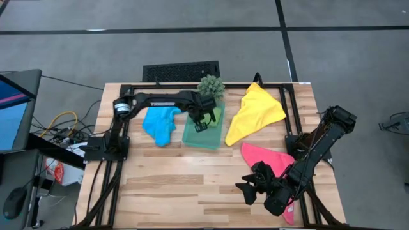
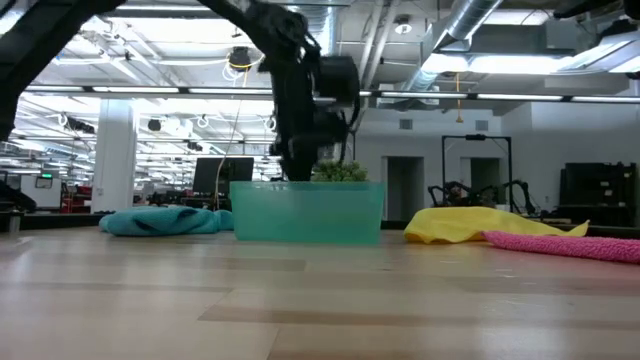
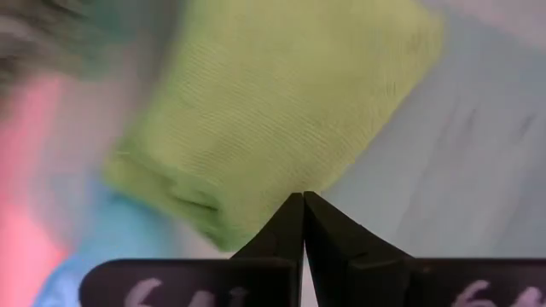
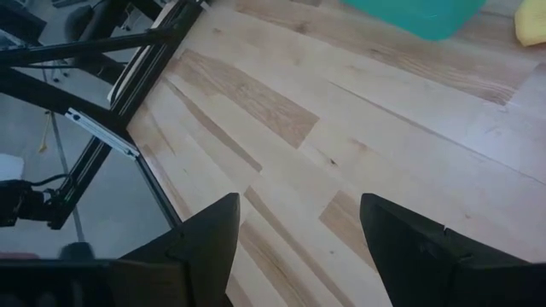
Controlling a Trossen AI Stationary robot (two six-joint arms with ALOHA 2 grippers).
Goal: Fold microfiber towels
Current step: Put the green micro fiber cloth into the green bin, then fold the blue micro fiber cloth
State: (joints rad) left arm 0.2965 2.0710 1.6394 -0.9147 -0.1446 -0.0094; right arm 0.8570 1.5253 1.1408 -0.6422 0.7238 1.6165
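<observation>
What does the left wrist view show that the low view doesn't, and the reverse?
Only the left wrist view shows the green towel, folded and lying in the tray, with the left tool shut just above its edge and holding nothing.

Only the low view shows the blue towel bunched to one side of the tray, the yellow towel and pink towel on the other side, and the plant behind the tray.

Both show the teal tray and the left arm over it. Neither shows the right tool.
</observation>
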